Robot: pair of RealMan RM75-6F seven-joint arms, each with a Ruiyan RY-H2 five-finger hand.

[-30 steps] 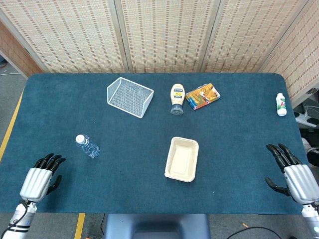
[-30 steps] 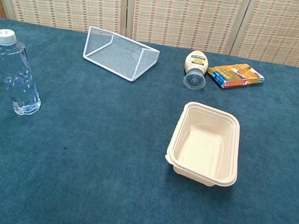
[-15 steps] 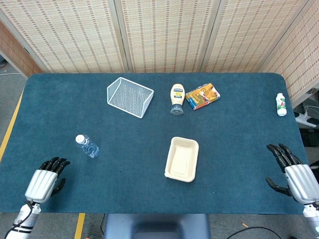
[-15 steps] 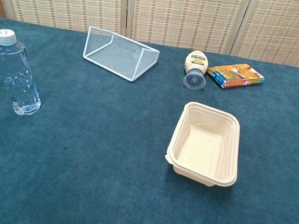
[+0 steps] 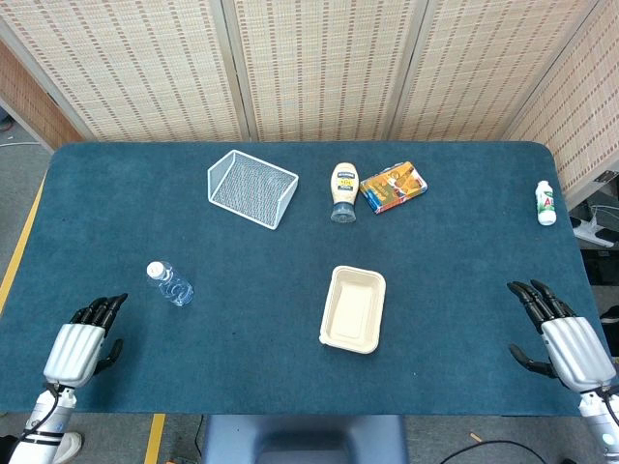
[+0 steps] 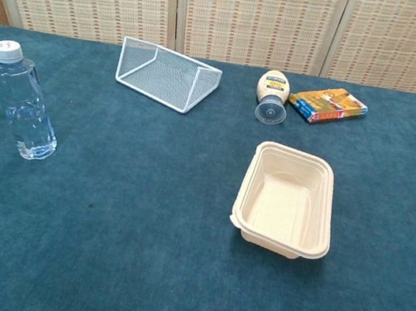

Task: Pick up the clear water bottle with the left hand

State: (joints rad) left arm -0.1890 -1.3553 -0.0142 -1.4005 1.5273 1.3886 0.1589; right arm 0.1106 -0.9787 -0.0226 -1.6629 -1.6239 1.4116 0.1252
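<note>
Blue table unchanged; left hand drifted back, fingers released; bottle untouched.

left hand: empty, fingers apart, low at near edge | right hand: empty, fingers spread

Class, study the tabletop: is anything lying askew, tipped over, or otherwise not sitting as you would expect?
Two things. The white wire basket lies tipped on its side at the back of the table, opening facing sideways. The mayonnaise bottle beside the snack box lies flat. The clear water bottle stands upright, nothing spilled.
</note>
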